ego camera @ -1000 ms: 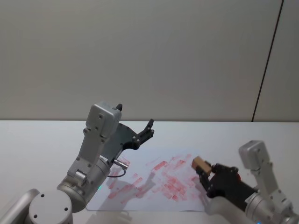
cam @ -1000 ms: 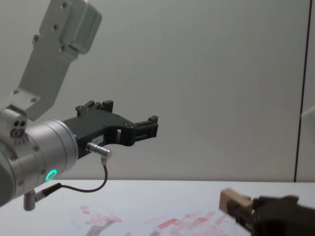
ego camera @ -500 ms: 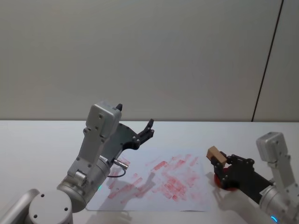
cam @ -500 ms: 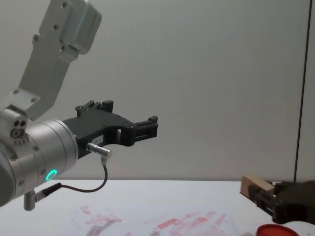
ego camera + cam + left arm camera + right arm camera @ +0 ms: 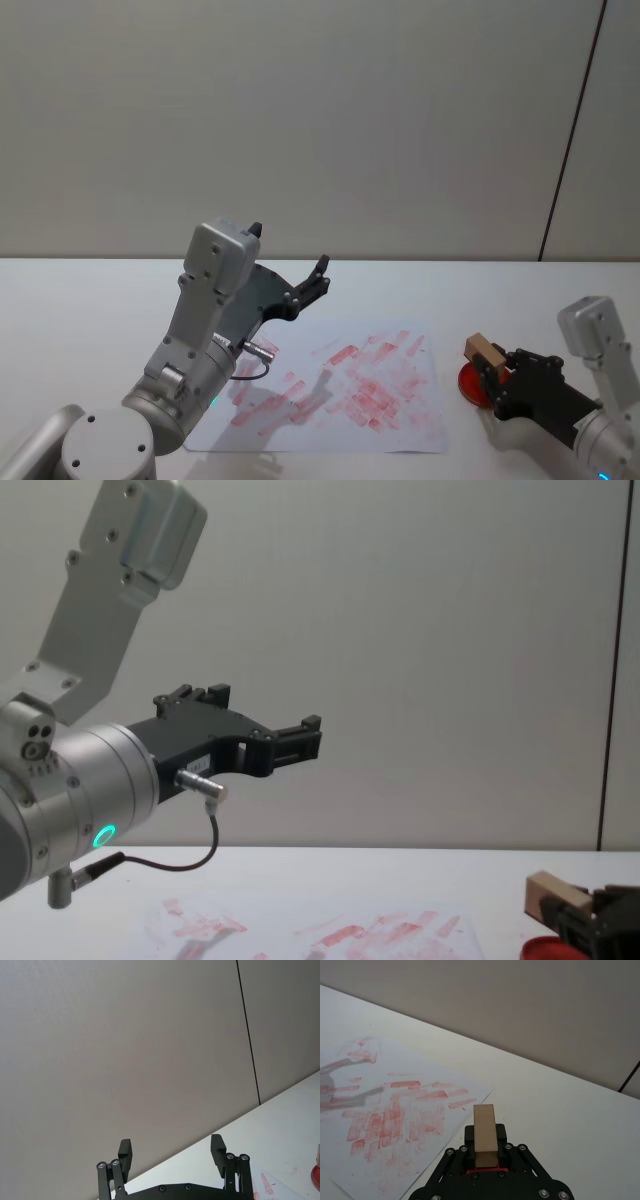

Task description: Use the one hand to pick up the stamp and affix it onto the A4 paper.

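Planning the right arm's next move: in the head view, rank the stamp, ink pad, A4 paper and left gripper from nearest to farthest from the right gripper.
1. stamp, held in the right gripper.
2. ink pad, just beneath.
3. A4 paper, to its left.
4. left gripper, raised beyond the paper's far-left side.

One stamp, just above one red ink pad. One A4 paper beside ink pad, bearing many red prints. Two grippers: left gripper, right gripper.
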`<control>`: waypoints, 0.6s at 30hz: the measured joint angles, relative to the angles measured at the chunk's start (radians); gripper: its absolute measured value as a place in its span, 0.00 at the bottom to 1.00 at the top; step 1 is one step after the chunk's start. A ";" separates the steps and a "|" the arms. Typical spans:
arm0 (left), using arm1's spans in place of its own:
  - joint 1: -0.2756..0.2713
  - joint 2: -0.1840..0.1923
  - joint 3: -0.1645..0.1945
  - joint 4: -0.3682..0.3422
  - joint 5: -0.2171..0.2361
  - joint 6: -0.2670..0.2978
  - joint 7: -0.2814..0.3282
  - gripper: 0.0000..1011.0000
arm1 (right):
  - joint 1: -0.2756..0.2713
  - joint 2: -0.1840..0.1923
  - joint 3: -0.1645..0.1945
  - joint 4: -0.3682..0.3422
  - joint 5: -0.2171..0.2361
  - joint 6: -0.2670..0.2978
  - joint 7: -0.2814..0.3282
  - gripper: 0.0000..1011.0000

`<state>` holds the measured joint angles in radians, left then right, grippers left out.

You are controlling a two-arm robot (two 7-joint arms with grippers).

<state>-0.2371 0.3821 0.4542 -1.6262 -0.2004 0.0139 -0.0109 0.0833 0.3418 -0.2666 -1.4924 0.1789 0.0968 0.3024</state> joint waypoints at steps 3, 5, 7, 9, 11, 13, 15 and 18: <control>0.000 0.000 0.000 0.000 0.000 0.000 0.000 0.99 | 0.002 0.001 0.001 0.010 -0.004 0.005 0.001 0.21; 0.000 0.000 0.000 0.000 0.000 0.000 0.000 0.99 | 0.003 0.002 0.002 0.017 -0.008 0.009 0.001 0.21; 0.000 0.000 0.000 0.000 0.000 0.000 0.000 0.99 | 0.005 0.003 0.003 0.021 -0.009 0.011 0.002 0.21; 0.000 0.000 0.000 0.000 0.000 0.000 0.000 0.99 | 0.006 0.003 0.003 0.027 -0.011 0.014 0.002 0.21; 0.000 0.000 0.000 0.000 0.000 0.000 0.000 0.99 | 0.007 0.004 0.004 0.031 -0.013 0.017 0.003 0.21; 0.000 0.000 0.000 0.000 0.000 0.000 0.000 0.99 | 0.008 0.004 0.004 0.035 -0.015 0.018 0.004 0.21; 0.000 0.000 0.000 0.000 0.000 0.000 0.000 0.99 | 0.009 0.005 0.005 0.038 -0.016 0.021 0.004 0.24; 0.000 0.000 0.000 0.000 0.000 0.000 0.000 0.99 | 0.010 0.005 0.005 0.042 -0.018 0.025 0.005 0.33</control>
<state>-0.2372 0.3821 0.4542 -1.6262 -0.2004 0.0139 -0.0109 0.0929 0.3469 -0.2617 -1.4509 0.1611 0.1218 0.3078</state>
